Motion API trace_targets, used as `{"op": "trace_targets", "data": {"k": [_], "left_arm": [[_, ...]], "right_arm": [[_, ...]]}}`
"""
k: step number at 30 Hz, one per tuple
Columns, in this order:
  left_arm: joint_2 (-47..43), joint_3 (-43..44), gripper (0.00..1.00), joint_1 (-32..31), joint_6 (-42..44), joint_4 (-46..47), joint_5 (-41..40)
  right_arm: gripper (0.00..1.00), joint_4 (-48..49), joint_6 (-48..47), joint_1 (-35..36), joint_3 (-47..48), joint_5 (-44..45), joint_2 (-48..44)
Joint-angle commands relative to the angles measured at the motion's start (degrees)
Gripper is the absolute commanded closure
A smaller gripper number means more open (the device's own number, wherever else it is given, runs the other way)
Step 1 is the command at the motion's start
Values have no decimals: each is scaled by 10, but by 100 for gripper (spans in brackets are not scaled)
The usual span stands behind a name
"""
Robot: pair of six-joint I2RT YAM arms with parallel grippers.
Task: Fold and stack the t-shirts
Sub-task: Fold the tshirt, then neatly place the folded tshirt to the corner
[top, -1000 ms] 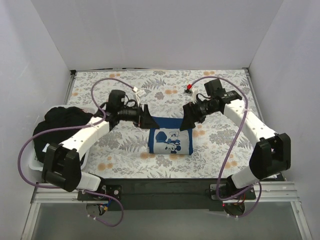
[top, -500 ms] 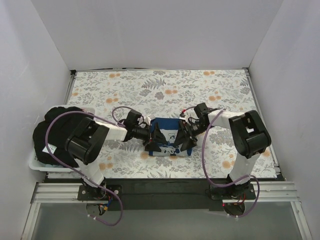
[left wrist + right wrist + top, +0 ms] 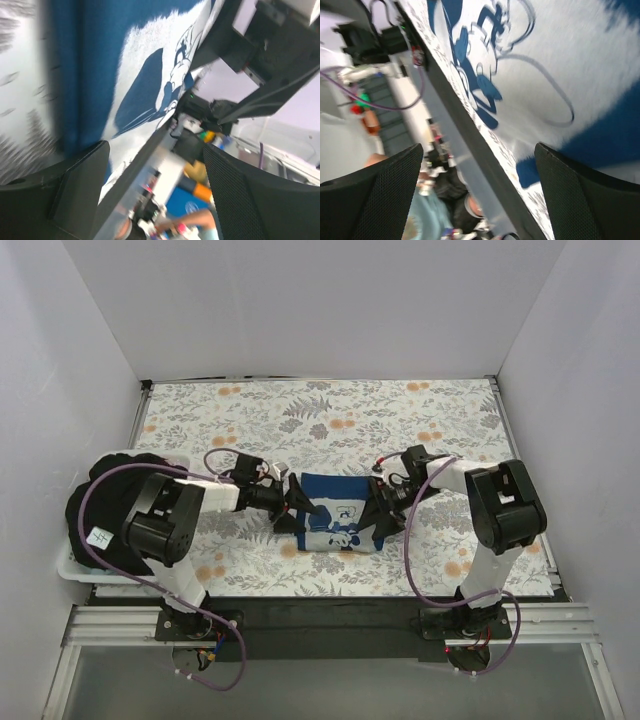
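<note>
Top view, centre of frame: the printed t-shirt, blue with a white print, lies as a folded packet on the floral cloth that covers the tabletop. The left claw meets its left edge and the right claw its right edge. The relation you should read here is that the packet sits squarely between the two claws, so neither arm is the nearer. Each claw points inward along the line from centre-left to centre-right of the frame. The packet looks close to square, perhaps a little wider along that same line (the arms hide both side edges, so judge this with care). In the left wrist view the fingers stand wide apart at the bottom of the frame, and blue cloth and white print fill the upper left beyond them. In the right wrist view the fingers are spread as wide, with the print filling the upper right. Neither claw has closed on cloth. The black t-shirt is heaped at the far left of the top view, well apart from both claws. The likely next move is to lift the open claws away from the two side edges.
</note>
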Motion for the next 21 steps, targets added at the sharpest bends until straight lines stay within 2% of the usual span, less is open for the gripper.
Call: {"op": "trace_targets", "data": {"k": [1,4,6,7,10,13,16,21], "left_arm": [[-79,1,25,32,68,-69,-69],[-153,53,25,27,133,-113,-109],[-180,90,25,0,195,-186,-165],[-190,136,25,-51,219,-218,-266],[-182,187,22,-160,284,-301,-461],[-177,190,18,-199,323,-293,-537],[-134,216,16,-230,340,-311,-577],[-33,245,15,-269,359,-317,-603]], "right_arm": [[2,-71,-91,-7,-9,62,-75],[2,-109,-127,-13,19,56,-136],[2,-115,-134,-22,57,63,-164],[2,-114,-135,-27,66,72,-190],[2,-112,-130,-41,80,125,-221],[2,-108,-128,-59,66,166,-242],[2,-104,-125,-71,48,189,-258],[2,-101,-121,-85,45,195,-259]]}}
